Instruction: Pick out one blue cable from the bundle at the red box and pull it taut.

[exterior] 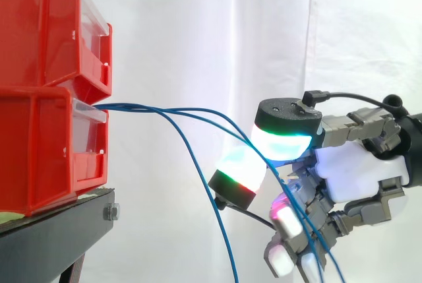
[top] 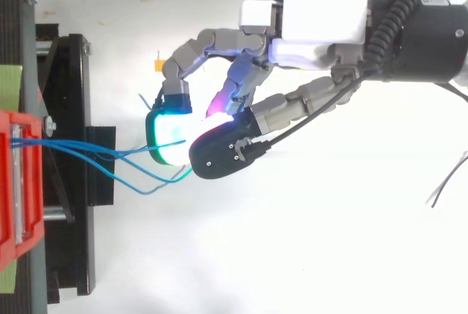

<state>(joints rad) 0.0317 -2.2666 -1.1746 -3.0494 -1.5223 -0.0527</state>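
— Where have you got to?

— At the grasp. The hand (exterior: 356,171) sits at the right of the side view, level with the lower red box (exterior: 39,157) at the left edge. Its fingers are curled, and two glowing pads (exterior: 283,139) are closed together on a blue cable (exterior: 151,107) near the middle of the frame.

— Just one strand?

— I can't say for certain. From the side, two strands seem to run into the pinch and out below the palm, toward the lower right. From above, I see one line crossing the cyan pad, left of centre. A third, loose strand (exterior: 225,243) drops free to the bottom edge, just left of the lower pad.

— And the bundle?

— The bundle (top: 80,149) comes out of the front of the red box, which stands on the black stand (exterior: 53,230) at lower left, then fans out rightward to the hand. Every strand sags in a soft arc, so nothing is taut yet.

— So what's next?

— In my judgement, I first need to make sure the pinch holds a single strand. Then I draw the hand straight away from the box, toward the right edge, until the arc flattens. I'd go slowly. Too hard a pull might tug the box forward on the stand or let the cable slip through the pads.
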